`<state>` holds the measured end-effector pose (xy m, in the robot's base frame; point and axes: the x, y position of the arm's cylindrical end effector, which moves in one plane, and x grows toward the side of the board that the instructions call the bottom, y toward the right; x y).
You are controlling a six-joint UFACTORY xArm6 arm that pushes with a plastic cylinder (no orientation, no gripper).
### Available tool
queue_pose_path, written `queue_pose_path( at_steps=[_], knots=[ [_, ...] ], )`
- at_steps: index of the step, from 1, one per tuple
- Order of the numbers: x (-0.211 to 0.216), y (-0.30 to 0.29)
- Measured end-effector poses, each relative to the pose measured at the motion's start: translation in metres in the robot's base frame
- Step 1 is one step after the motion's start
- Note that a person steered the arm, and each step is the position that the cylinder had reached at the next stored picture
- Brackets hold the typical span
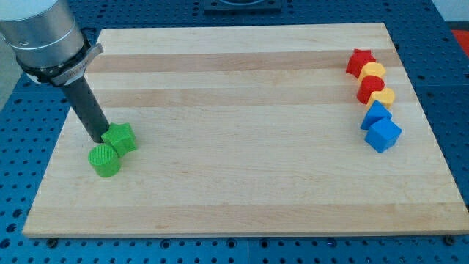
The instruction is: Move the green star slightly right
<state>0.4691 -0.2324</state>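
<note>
The green star [121, 137] lies near the view's left edge of the wooden board [242, 147]. A green cylinder [104, 160] touches it at its lower left. My tip [98, 138] rests on the board right against the star's left side, just above the cylinder. The dark rod slants up to the arm at the view's top left.
At the view's right a tight column of blocks stands: a red star [359, 61], a yellow block [373, 72], a red block [371, 88], a yellow block [382, 98], a blue block [376, 114] and a blue cube [383, 135].
</note>
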Motion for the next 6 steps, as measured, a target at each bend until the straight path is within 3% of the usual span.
queue_pose_path(
  at_steps=[1, 2, 3, 5, 6],
  knots=[
    [-0.006, -0.058],
    [0.002, -0.071],
    [0.008, -0.036],
    [0.008, 0.118],
    [0.008, 0.164]
  ],
)
